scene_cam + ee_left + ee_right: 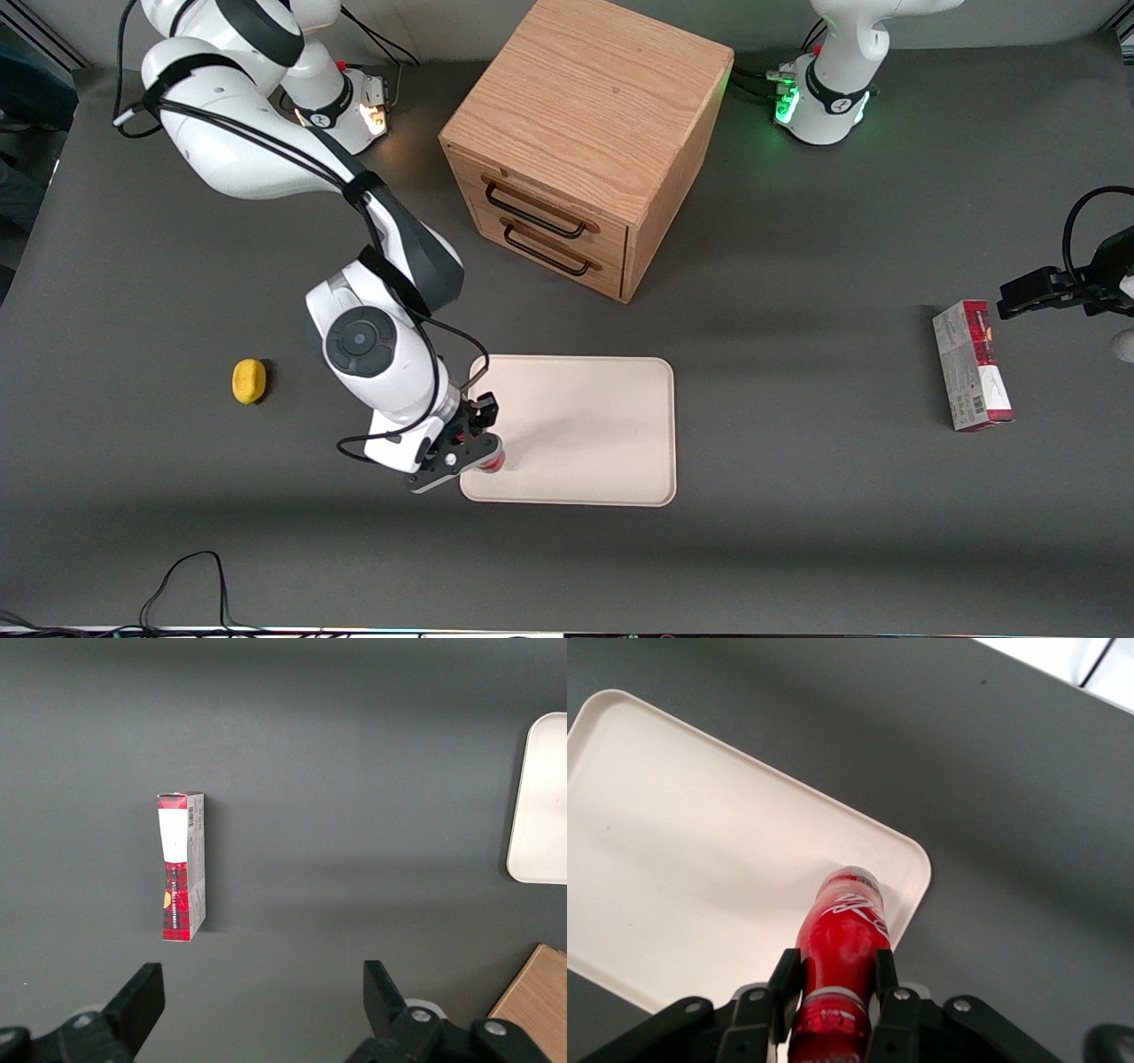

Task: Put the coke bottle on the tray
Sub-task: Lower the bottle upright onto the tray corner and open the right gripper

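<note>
Right arm's black two-finger gripper (474, 447) (833, 988) seen low over the tray corner nearest the front camera at the working arm's end, fingers (786, 988) narrowed and clamped on either side of the small slim bright red coke bottle (842, 948) (494, 461) near its neck. Bottle held roughly upright, base pointing down just inside the rounded corner of the large flat cream rectangular tray (594, 425) (673, 859) (540, 797); whether base touched tray surface, could not tell. In front view only a sliver of red visible under the gripper at the tray's edge. Tray lying flat on the dark grey table (797, 549), in front of the light oak two-drawer cabinet (585, 142) with black handles. Small yellow rounded sponge-like object (249, 381) resting on table toward the working arm's end, well apart from the tray. Red-and-white rectangular carton (972, 365) (182, 866) lying on its side toward the parked arm's end of the table, well apart from the tray. Black cable (190, 580) looped on table near the front camera's edge.
</note>
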Robot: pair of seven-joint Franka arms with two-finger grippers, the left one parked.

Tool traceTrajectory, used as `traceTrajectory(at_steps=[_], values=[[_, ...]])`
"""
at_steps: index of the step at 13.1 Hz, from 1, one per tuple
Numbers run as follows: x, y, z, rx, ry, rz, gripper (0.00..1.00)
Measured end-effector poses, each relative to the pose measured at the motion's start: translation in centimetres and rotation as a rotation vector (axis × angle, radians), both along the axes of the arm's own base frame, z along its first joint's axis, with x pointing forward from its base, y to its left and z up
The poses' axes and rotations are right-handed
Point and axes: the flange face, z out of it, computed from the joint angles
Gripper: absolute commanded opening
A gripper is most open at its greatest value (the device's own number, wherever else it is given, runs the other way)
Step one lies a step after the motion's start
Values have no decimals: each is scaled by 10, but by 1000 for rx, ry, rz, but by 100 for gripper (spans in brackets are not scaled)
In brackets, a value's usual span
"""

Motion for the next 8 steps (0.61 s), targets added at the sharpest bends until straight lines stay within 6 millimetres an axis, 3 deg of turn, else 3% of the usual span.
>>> traceTrajectory(at_steps=[2,6,7,8], values=[[1,2,-14,5,1,4,29],[2,1,-18,-4,-9,-20,76],[3,1,-17,-14,-20,-34,100],[3,0,-17,-23,-27,-41,100]])
